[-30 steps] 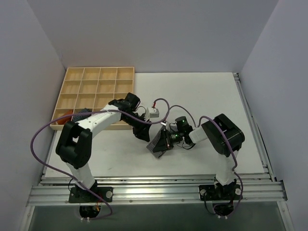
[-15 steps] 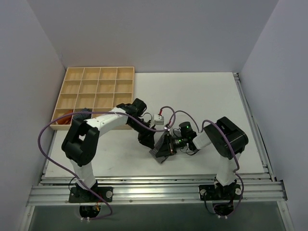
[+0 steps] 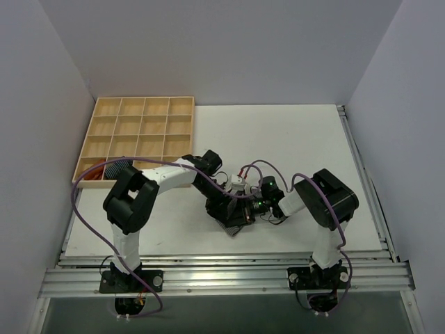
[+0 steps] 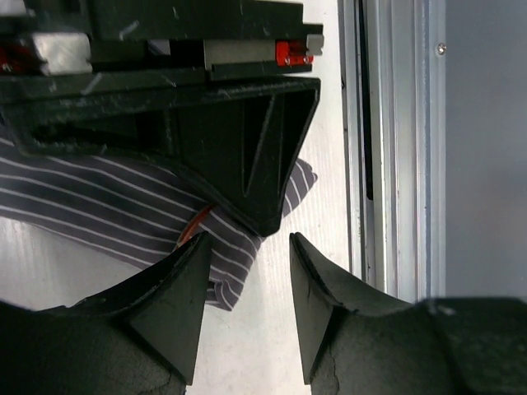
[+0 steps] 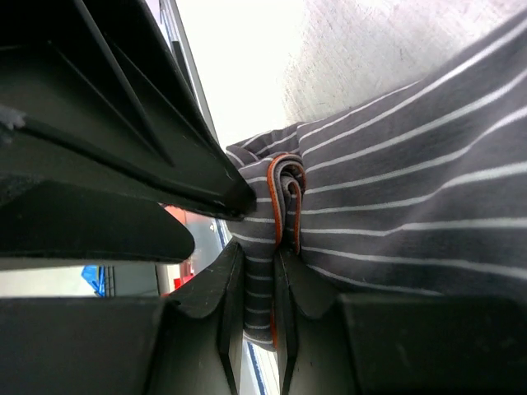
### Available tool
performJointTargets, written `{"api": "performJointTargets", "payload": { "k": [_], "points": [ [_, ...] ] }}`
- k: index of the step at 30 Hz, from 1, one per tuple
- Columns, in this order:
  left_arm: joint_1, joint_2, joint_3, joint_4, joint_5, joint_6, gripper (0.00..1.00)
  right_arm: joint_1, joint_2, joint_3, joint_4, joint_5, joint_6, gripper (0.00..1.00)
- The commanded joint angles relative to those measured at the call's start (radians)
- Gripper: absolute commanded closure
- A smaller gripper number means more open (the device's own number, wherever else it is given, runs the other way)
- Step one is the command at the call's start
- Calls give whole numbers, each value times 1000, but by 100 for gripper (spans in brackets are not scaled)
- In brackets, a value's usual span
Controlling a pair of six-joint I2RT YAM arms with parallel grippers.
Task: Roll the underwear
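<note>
Surface: white table inside a pale grey walled booth, metal rails along the near edge. Task item: small dark grey cloth underwear with thin white stripes and orange-red piping, lying on the table directly beneath the black two-fingered left gripper and the matching right gripper, one edge wound into a tight coil, the rest flat and loose. Right gripper: closed almost fully on the coiled edge, the piping's spiral visible just beyond the fingertips. Left gripper: roughly half open, nothing held, bare table between the tips, one finger over the cloth's loose border, the other claw's black finger just ahead. Well to the far left of the left gripper: shallow wooden compartment tray, with a dark striped roll and an orange cloth in its nearest cells, apart from the work. Change over the last second: left arm swung in from the tray side to sit right against the right claw; garment drawn slightly nearer the arm bases. Reading: roll begun and pinned by the right, left free and placed for a fresh hold; rolling judged partway, not finished.
</note>
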Motion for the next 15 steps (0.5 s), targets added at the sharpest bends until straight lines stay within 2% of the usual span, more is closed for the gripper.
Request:
{"api": "performJointTargets", "payload": {
  "k": [1,10,15],
  "points": [
    [-20,20,51,20,-8,-2,48,6,56,-49,-198,170,-74,99],
    [-26,54,85,2,-25,1,48,6,47,-50,-200,164,-77,99],
    [-27,73,109,-150,-108,93,48,5,44,-50,-205,165,-80,99]
  ]
}}
